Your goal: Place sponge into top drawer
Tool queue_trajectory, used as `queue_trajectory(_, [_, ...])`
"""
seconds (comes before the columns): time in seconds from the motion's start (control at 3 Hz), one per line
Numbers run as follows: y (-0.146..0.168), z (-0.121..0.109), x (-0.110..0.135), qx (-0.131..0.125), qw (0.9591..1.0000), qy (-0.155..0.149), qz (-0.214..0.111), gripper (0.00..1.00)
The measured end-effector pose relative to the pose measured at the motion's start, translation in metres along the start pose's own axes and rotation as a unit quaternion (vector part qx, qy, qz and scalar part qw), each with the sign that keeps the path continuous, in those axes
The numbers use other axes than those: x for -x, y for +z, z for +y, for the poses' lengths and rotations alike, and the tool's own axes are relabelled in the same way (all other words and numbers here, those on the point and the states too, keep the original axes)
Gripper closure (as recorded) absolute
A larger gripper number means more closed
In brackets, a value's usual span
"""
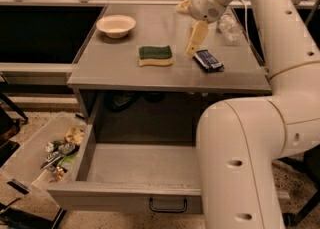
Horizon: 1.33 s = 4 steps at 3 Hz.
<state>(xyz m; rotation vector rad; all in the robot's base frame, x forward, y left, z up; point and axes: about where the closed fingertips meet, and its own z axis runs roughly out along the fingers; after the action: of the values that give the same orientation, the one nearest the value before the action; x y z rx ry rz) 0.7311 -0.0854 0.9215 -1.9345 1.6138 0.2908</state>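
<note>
The sponge [155, 55], green on top with a yellow base, lies flat on the grey tabletop [110, 65] near its middle. My gripper [190, 23] hangs above the table just right of the sponge and behind it, open, with one cream finger [196, 37] pointing down and nothing held. Below the tabletop the top drawer [142, 168] stands pulled out, its flat grey bottom bare. A dark bar handle [167, 205] sits on its front panel. My arm's large white body covers the drawer's right part.
A cream bowl [116, 25] sits at the table's back left. A dark blue snack wrapper [208, 60] lies right of the sponge, with a clear plastic bottle [229, 26] behind it. A clear bin of clutter [37, 158] stands on the floor left of the drawer.
</note>
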Motion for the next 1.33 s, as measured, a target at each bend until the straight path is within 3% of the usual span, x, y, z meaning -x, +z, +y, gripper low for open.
queue_trajectory(0.33, [0.034,0.003,0.022,0.033,0.9982,-0.020,-0.046,0.00])
queue_trajectory(0.67, [0.078,-0.003,0.053,0.062,0.9960,-0.047,-0.045,0.00])
queue_trajectory(1.0, [0.109,-0.015,0.077,0.061,0.9951,-0.062,-0.047,0.00])
queue_trajectory(1.33, [0.114,-0.022,0.080,0.050,0.9956,-0.062,-0.050,0.00])
